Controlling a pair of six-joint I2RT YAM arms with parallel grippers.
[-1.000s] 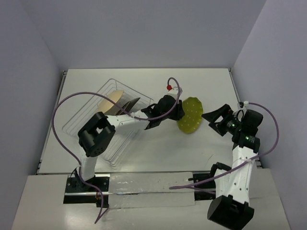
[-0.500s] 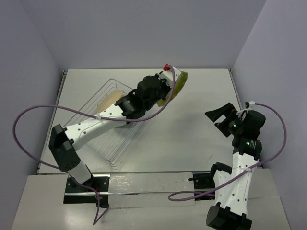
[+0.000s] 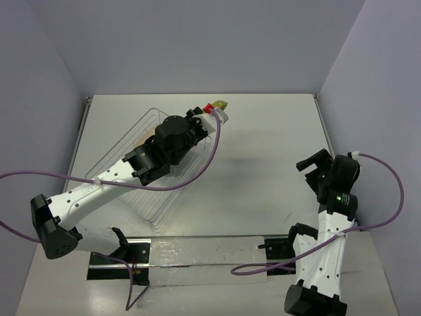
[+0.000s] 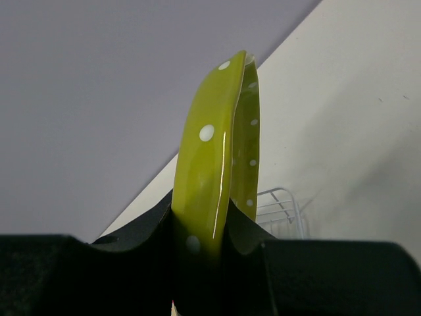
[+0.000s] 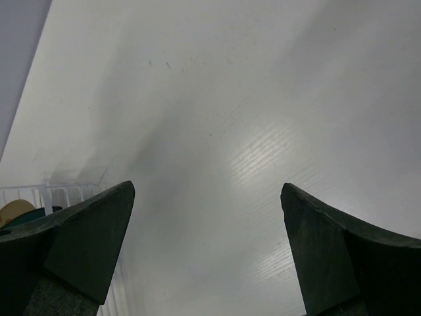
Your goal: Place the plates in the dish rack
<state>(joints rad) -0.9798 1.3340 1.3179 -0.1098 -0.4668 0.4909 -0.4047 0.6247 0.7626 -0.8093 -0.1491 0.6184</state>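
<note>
**Dotted plate held on edge by the rack's far side**

The left gripper (image 4: 217, 253) pinches the yellow-green white-dotted round plate (image 4: 214, 158) by its rim. The plate stands upright and raised near the far side of the pale see-through wire dish rack (image 3: 108, 157), close to the back edge of the white table (image 3: 263, 131). The left arm lies across the rack and hides much of it. Slivers of a cream plate (image 5: 13, 209) and a dark teal plate (image 5: 36, 212) show inside. The right gripper (image 5: 205, 197) hangs spread wide, well apart, with bare tabletop between it and the rack.

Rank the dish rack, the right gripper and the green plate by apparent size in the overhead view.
1. dish rack: largest by far.
2. right gripper.
3. green plate: only a sliver of it shows, so it looks smallest here.
</note>
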